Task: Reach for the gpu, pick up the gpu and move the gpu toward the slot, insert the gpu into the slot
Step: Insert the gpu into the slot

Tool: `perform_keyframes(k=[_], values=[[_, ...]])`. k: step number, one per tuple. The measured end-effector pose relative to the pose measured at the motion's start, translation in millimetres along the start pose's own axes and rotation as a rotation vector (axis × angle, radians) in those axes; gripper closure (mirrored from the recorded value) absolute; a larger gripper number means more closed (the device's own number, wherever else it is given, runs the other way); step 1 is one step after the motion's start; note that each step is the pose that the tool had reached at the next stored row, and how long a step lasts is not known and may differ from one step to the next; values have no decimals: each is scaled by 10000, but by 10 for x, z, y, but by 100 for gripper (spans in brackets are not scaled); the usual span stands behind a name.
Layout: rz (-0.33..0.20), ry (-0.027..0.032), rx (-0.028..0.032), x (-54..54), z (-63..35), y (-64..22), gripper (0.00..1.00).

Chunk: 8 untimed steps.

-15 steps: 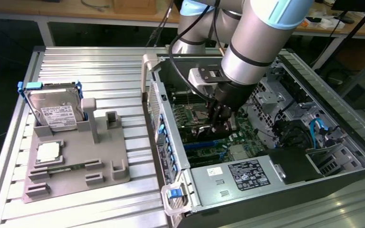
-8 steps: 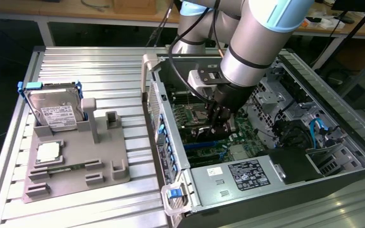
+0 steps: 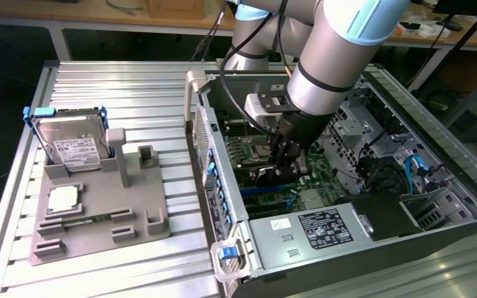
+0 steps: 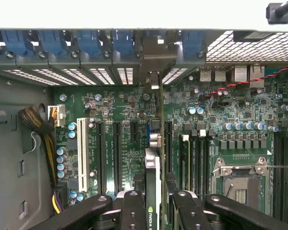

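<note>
Ribbed alu table, open PC case; black jaws clamp thin flat gpu edge-on over green mobo.

Exterior view: high oblique, looking down on worktop and open computer case from some way off; arm enters from upper right of frame. Wrist view: close, facing straight onto motherboard inside case; tool at lower centre of frame, edge-on gpu between fingers. Shared: motherboard, tool, case interior.
</note>
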State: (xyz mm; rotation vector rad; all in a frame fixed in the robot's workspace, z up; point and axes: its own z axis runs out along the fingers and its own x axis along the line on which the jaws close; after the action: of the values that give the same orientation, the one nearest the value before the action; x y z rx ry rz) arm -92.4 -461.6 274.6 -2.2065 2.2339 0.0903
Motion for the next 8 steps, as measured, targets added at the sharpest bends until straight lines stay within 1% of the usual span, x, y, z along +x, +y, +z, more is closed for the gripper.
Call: perform_keyframes(k=[8], values=[[1,2,-1,1,25,2,73]])
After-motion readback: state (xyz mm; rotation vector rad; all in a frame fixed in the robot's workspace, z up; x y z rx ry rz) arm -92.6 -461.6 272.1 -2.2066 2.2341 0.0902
